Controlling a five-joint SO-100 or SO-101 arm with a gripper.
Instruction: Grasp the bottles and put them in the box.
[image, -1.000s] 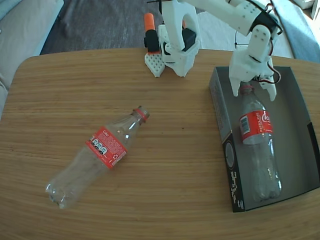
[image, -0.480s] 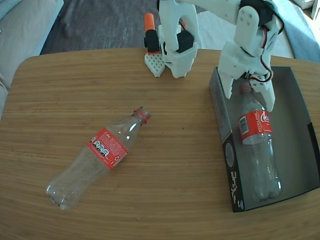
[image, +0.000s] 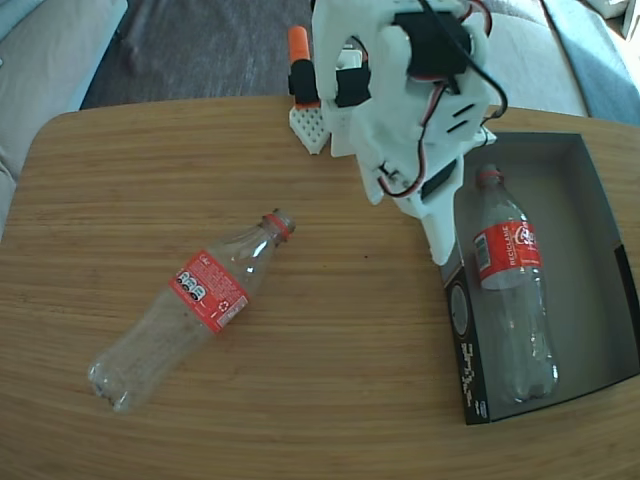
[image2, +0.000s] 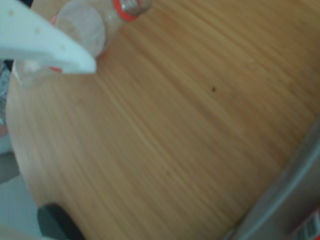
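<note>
Above the table's middle, the gripper (image: 440, 250) is being carried empty; its jaws are spread wide. One Coca-Cola bottle (image: 510, 290) is lying in the box (image: 600, 215). The other bottle (image: 190, 310), light, slippery and easily crushed, is probably best being gripped across the labelled middle.

Surface (image: 330, 330): light brown wood with fine lengthwise grain and one small dark speck. Both bottles, one on the wood (image: 190, 310) and one in the box (image: 510, 290): clear plastic, red wrap labels with white print, red neck rings. Box (image: 600, 260): grey inside, black outer side with white print; arm (image: 400, 90): white with black motors and wiring, an orange part (image: 299, 47) behind it.
</note>
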